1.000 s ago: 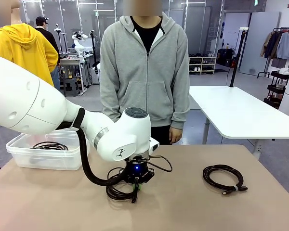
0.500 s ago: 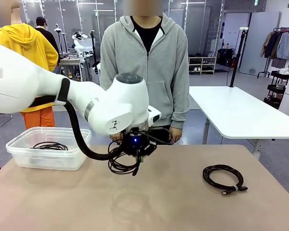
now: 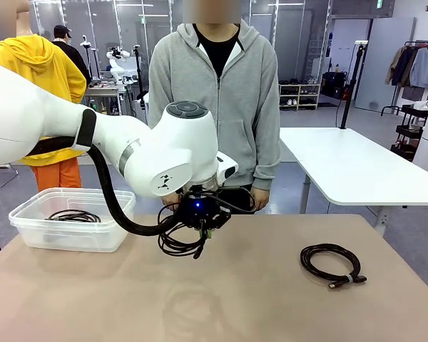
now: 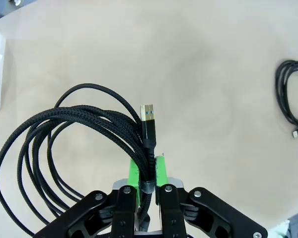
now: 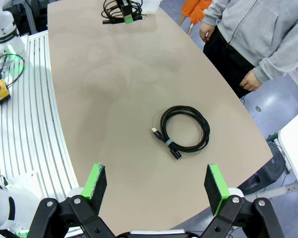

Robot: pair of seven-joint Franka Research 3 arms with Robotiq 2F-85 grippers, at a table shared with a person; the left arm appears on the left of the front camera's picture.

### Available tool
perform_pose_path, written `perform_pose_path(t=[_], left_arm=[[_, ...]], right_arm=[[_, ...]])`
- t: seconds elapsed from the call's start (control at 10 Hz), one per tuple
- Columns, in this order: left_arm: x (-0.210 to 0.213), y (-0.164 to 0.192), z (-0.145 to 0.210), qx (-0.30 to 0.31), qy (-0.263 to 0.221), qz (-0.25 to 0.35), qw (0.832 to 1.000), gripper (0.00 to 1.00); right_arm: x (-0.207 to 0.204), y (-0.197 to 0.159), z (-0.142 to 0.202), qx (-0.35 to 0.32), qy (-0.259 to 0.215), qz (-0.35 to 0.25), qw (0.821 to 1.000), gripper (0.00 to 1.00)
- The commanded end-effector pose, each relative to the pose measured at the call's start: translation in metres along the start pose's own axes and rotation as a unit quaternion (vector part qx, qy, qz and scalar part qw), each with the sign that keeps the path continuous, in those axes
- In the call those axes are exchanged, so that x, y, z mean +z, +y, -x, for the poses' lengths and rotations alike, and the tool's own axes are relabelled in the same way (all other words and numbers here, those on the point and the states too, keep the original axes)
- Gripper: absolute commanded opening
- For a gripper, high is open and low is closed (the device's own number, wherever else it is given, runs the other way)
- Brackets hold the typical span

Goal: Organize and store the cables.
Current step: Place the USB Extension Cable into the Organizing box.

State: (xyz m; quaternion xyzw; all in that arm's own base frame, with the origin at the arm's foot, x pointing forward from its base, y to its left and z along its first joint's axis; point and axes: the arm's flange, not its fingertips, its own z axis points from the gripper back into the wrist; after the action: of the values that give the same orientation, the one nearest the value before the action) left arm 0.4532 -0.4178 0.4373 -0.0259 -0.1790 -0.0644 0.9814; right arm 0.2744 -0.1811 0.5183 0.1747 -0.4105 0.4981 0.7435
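Left gripper (image 4: 147, 169) clamps a braided black cable coil (image 4: 104, 121) above the matte beige tabletop (image 4: 198, 74); right gripper (image 5: 154, 182) stands wide.

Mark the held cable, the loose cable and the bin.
held cable (image 4: 148, 134), left wrist view, the plug's black housing.
loose cable (image 5: 205, 130), right wrist view, the coil's outer strands.
bin (image 3: 64, 235), front view, its near wall.
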Motion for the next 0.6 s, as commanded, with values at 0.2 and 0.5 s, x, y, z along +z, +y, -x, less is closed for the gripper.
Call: perform_pose_path(t=[0.2, 0.5], left_arm=[[0.0, -0.002, -0.003, 0.003, -0.001, 0.0, 1.0, 0.0], [0.03, 0.048, -0.024, -0.017, 0.008, -0.007, 1.0, 0.15]], right_arm=[[0.0, 0.0, -0.001, 0.001, 0.001, 0.0, 1.0, 1.0], [0.0, 0.0, -0.001, 0.001, 0.001, 0.0, 1.0, 1.0]])
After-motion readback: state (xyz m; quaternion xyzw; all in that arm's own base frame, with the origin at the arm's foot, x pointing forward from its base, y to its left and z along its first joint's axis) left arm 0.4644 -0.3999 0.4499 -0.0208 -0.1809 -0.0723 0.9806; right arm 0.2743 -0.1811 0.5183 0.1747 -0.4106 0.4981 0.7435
